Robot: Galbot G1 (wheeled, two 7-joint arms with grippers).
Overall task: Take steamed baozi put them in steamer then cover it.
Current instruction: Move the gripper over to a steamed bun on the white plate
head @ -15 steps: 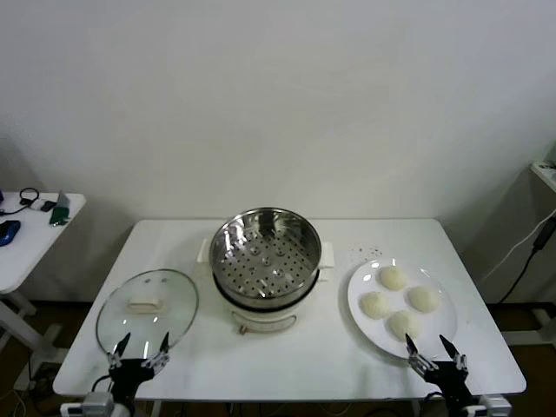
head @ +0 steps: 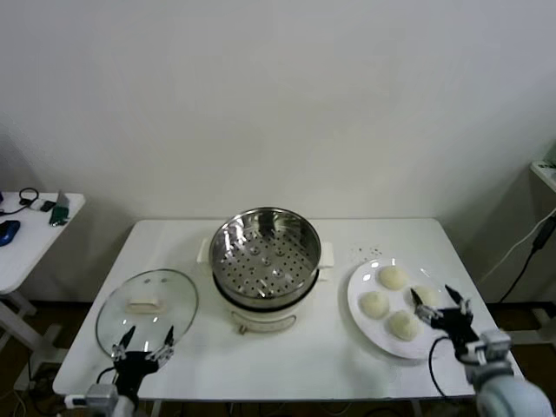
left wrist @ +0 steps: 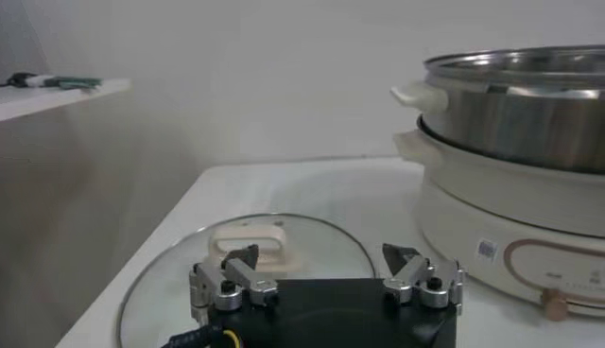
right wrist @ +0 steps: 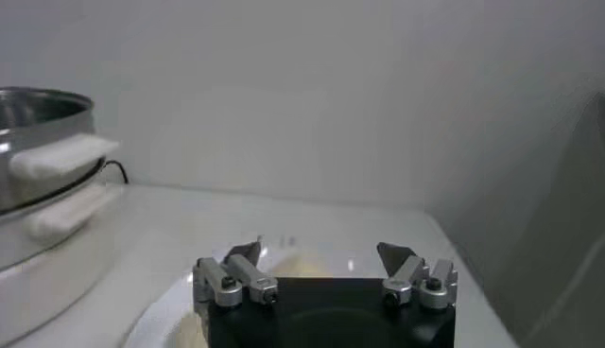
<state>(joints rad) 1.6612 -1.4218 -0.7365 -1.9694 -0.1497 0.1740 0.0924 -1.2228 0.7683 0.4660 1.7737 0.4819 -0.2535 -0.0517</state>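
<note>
Head view is showing the right tool (head: 441,301), jaws spread, having advanced over the plate (head: 365,320) above the buns (head: 389,300), signalling a first pick, while the open left tool (head: 144,341) is waiting by the lid (head: 148,307) beside the empty steamer (head: 265,257).

Open right gripper (head: 441,303) over plated steamed baozi (head: 374,304).
</note>
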